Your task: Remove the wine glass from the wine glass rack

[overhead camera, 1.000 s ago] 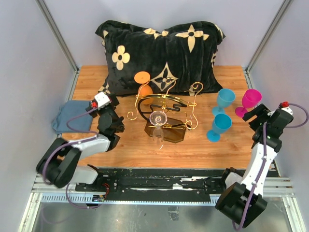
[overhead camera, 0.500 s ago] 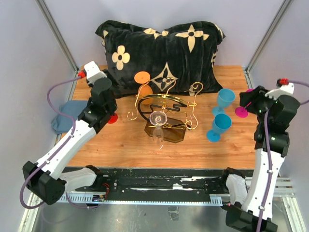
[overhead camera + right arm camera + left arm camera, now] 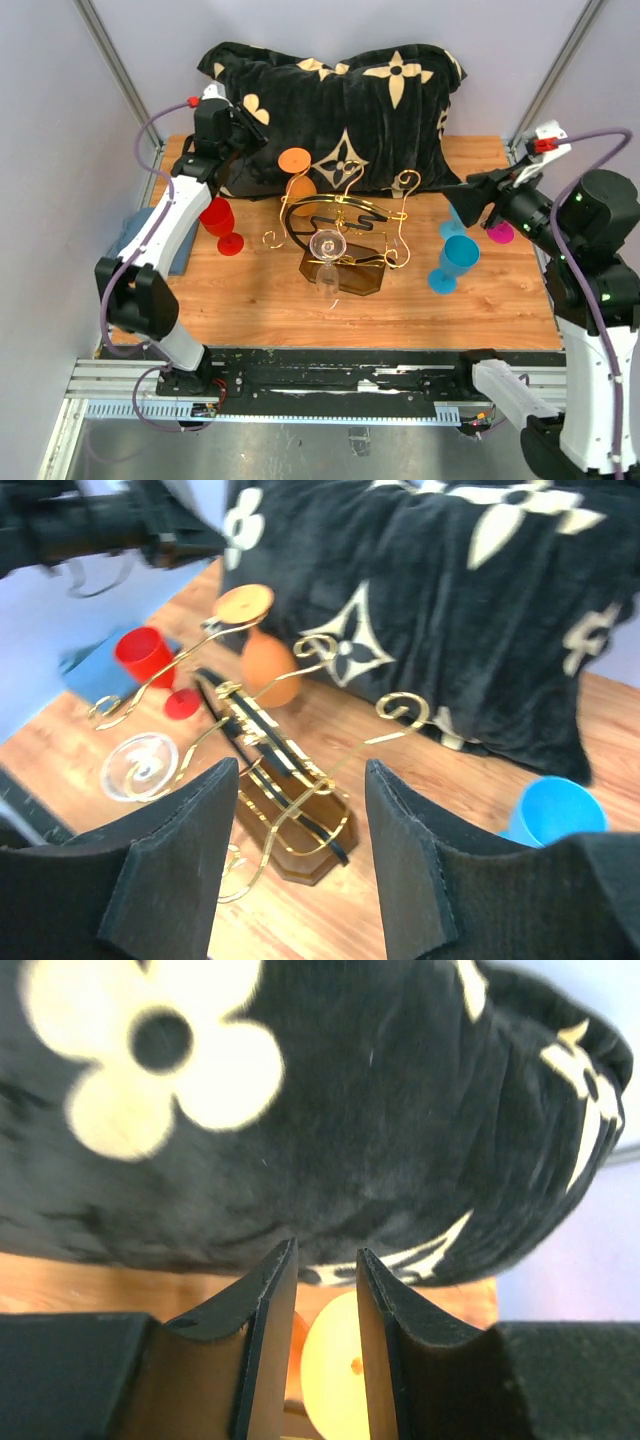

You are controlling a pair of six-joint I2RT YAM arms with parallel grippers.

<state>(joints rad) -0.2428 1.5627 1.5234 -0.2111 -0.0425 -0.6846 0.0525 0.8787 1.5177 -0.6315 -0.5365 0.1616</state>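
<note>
The gold wire wine glass rack [image 3: 345, 238] stands on its dark brown base [image 3: 300, 825] mid-table. An orange wine glass [image 3: 298, 182] hangs upside down at its back left, also in the right wrist view [image 3: 268, 670]. A clear wine glass [image 3: 327, 248] hangs at its front [image 3: 140, 765]. My left gripper [image 3: 248, 130] is raised by the pillow at the back left, its jaws a narrow gap apart [image 3: 326, 1252] and empty, with the orange glass's foot [image 3: 335, 1360] showing through the gap. My right gripper [image 3: 458, 205] hovers right of the rack, open and empty [image 3: 300, 775].
A big black pillow [image 3: 340, 100] lies behind the rack. A red glass [image 3: 220, 222] stands to the left beside a blue cloth [image 3: 130, 240]. Two blue glasses [image 3: 455, 262] [image 3: 465, 200] and a pink one [image 3: 500, 232] stand to the right under my right arm.
Both arms rose from the table sides. The left swung back to the pillow and narrowed its jaws, leaving the red glass standing. The right lifted and turned toward the rack.
</note>
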